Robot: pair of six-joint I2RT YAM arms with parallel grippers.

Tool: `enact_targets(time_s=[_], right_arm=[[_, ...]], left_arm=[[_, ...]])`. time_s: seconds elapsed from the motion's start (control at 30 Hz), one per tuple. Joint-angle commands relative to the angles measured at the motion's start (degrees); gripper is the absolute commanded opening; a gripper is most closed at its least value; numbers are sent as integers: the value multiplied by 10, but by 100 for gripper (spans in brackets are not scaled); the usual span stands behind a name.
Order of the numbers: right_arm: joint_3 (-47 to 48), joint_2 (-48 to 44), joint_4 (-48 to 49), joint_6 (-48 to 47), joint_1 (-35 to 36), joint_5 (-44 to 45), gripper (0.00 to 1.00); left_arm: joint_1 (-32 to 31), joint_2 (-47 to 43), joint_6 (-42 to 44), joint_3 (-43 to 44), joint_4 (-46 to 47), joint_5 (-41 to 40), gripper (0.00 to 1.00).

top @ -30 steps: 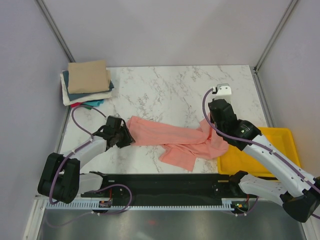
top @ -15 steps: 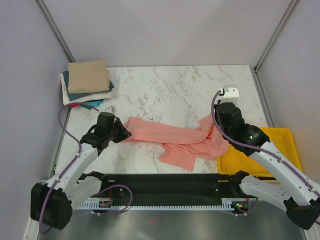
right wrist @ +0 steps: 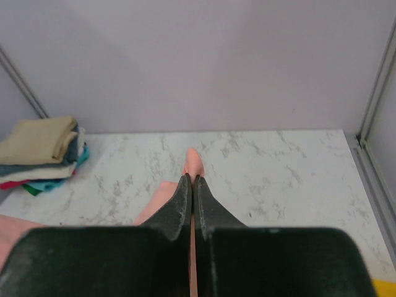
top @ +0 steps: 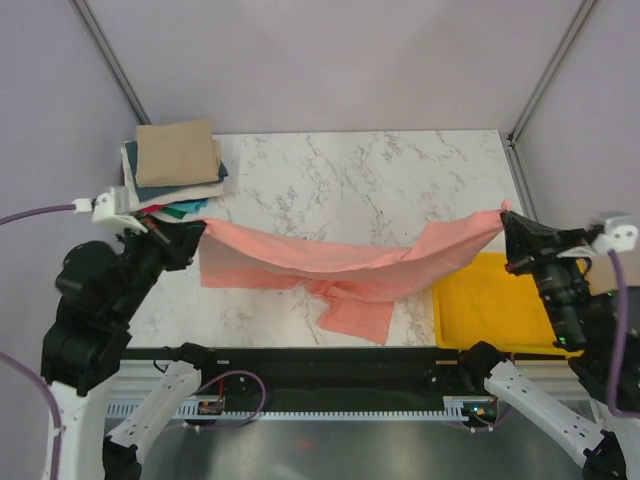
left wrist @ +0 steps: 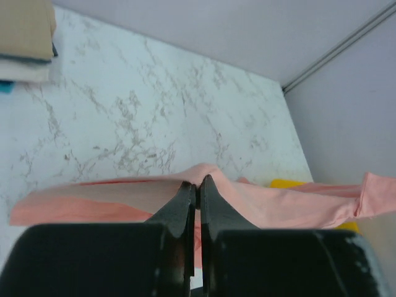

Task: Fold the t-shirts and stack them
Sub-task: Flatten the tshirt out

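the salmon-pink t-shirt (top: 340,265) is stretched between the two arms above the marble table (top: 350,170), its middle sagging and a loose fold drooping toward the near edge. the left gripper (top: 193,233) is pinched tight on the shirt's left end. the right gripper (top: 507,226) is clamped the same way on the right end, by the yellow tray (top: 490,320). the folded tees (top: 175,165) sit stacked at the far left corner.
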Motion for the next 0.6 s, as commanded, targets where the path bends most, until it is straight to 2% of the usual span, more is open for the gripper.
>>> enact_targets(time_s=[0.0, 0.13, 0.17, 0.33, 0.43, 0.57], right_arm=[[39, -58, 44, -43, -1, -107, 0], [75, -95, 70, -32, -4, -149, 0], [110, -97, 71, -35, -6, -156, 0], [185, -68, 75, -68, -8, -140, 0], [268, -14, 79, -108, -7, -118, 0], [315, 106, 84, -168, -4, -119, 0]], left_arm=[[1, -35, 70, 83, -30, -18, 2], [1, -68, 110, 175, -27, -30, 2], [1, -78, 124, 199, -15, -30, 2], [1, -103, 176, 211, 45, -51, 2], [1, -73, 199, 231, 55, -62, 2], [-2, -9, 191, 255, 68, -63, 2]])
